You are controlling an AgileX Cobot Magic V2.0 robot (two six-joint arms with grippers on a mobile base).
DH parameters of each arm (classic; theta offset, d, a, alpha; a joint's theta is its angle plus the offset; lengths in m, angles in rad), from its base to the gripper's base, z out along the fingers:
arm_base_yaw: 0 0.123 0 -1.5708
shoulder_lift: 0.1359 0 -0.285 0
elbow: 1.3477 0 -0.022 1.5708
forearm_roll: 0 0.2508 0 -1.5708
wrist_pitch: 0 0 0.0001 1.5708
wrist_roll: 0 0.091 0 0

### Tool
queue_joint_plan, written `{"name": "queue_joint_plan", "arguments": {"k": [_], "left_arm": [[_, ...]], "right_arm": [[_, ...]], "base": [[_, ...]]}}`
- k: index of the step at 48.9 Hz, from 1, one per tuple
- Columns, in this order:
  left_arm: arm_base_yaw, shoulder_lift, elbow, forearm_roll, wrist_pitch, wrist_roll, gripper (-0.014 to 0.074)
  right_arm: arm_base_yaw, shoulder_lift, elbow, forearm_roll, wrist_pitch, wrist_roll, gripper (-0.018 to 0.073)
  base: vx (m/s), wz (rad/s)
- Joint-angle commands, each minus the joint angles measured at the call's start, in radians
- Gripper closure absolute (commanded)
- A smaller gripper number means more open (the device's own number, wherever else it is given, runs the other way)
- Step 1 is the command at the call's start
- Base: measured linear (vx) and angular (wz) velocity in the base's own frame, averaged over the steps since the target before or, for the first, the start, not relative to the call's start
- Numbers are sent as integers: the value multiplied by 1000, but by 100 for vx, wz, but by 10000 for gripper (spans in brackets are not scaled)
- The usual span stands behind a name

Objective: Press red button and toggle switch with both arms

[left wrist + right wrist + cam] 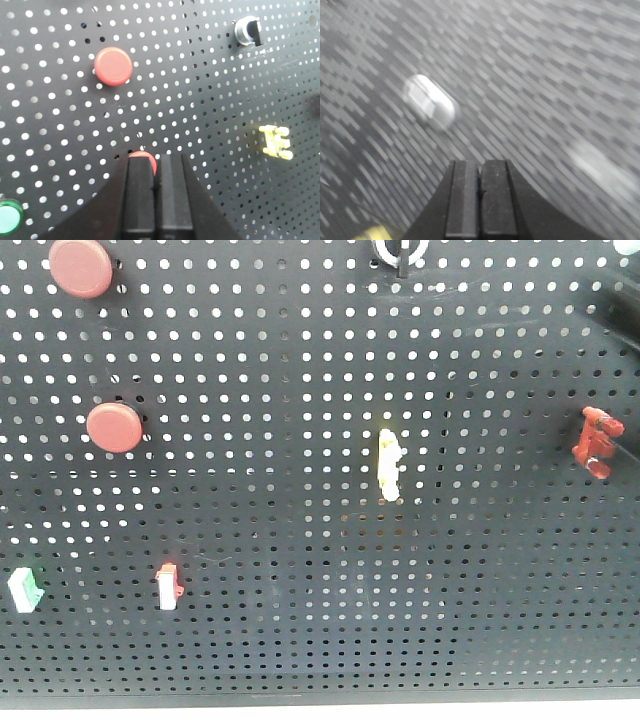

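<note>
Black left gripper (157, 161) is held closed, tips over the round red button (140, 155), which is half hidden. The right gripper (480, 165) is closed too, in a blurred view.

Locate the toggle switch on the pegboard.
In the front view, the toggle switch sits at the top edge, right of centre, above the yellow rocker.

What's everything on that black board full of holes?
pegboard: one, black, fills the front view
red buttons: two, dull red, upper left, one above the other
toggle switch: one, silver ring, black lever, top edge
yellow rocker: one, yellow, centre
red clip: one, red, right edge
green-and-white switch: one, lower left
red-and-white switch: one, right of it
green round button: one, green, left wrist view's bottom left corner
left gripper: one, black, shut, partly covering a red button
right gripper: one, black, shut, its view blurred
</note>
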Motion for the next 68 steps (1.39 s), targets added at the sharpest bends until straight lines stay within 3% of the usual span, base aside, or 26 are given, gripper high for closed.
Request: {"name": "queue_joint_plan", "arguments": {"k": [1, 8, 22, 44, 55, 68], "left_arm": [[-6, -5, -24, -10, -76, -10, 596], [-6, -5, -24, -10, -76, -10, 596], [-6, -5, -24, -10, -78, -10, 596], [-6, -5, -24, -10, -104, -10, 596], [-6, -7, -24, -10, -104, -10, 596], [-6, -7, -24, -10, -104, -10, 596]], "right_arm": [[57, 56, -102, -7, -54, -2, 559], [132, 157, -209, -7, -35, -1, 559], [131, 275, -363, -4, 79, 25, 559], [129, 279, -366, -16, 143, 17, 559], [58, 270, -366, -6, 126, 25, 559], [59, 247, -366, -41, 151, 10, 559]], "base": [[0, 0], [0, 0], [0, 0], [0, 0], [0, 0], [0, 0]]}}
